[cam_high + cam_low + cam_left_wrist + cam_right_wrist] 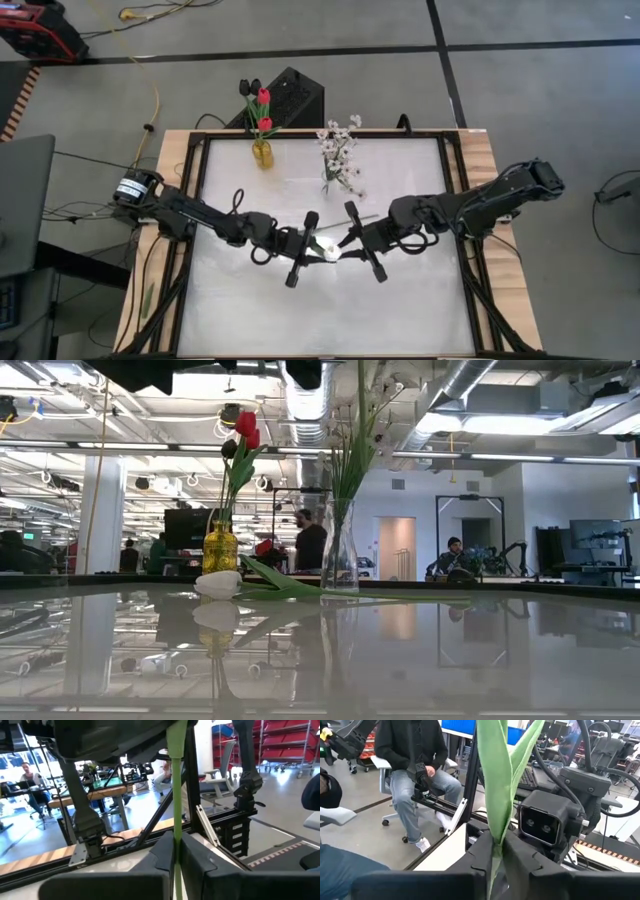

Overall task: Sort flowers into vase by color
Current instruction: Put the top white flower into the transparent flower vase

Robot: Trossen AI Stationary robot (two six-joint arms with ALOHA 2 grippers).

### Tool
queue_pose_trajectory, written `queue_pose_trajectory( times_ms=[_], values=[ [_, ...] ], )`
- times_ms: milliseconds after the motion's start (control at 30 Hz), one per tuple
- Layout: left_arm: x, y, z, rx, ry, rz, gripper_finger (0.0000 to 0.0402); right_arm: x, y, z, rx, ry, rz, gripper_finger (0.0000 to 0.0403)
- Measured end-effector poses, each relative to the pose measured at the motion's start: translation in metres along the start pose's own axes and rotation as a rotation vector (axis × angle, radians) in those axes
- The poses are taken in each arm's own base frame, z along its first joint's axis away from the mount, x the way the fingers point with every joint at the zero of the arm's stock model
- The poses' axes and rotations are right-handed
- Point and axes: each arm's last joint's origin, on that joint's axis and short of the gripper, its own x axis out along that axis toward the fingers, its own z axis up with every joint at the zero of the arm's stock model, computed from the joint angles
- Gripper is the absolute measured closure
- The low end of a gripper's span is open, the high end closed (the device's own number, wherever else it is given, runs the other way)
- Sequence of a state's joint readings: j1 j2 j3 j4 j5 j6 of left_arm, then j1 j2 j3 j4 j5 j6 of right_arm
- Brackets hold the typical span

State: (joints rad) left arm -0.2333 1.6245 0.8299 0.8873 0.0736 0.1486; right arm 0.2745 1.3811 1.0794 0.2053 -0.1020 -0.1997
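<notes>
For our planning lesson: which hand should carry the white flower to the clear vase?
Probably right: left hand and right hand both grip the white flower, but right sits nearer the clear vase.

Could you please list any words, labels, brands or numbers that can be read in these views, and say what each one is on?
No text can be read in any of the four views.
The white label near the left arm's base carries dark marks, too small to read.
The yellow vase, the clear vase and the white flower lying on the table show no lettering.
</notes>
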Motion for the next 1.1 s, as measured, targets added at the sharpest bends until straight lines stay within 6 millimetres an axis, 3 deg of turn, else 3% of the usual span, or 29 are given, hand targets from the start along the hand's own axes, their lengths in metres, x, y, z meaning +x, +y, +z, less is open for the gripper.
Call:
queue_pose_trajectory(
  times_ms=[233, 500, 800, 1100],
  values=[
    [-0.001, 0.000, 0.003, 0.026, -0.006, 0.013, 0.0400, -0.003, 0.000, -0.003, -0.009, 0.053, 0.010, 0.0256],
    [-0.014, 0.007, 0.030, 0.112, -0.021, 0.144, 0.0401, -0.021, 0.000, -0.002, -0.036, 0.145, 0.024, 0.0161],
    [-0.039, 0.021, 0.070, 0.166, -0.060, 0.404, 0.0401, -0.034, 0.003, -0.007, 0.014, 0.269, 0.050, 0.0154],
    [-0.047, 0.054, 0.066, 0.200, -0.012, 0.581, 0.0401, -0.034, 0.007, -0.023, 0.074, 0.367, 0.063, 0.0154]
  ],
)
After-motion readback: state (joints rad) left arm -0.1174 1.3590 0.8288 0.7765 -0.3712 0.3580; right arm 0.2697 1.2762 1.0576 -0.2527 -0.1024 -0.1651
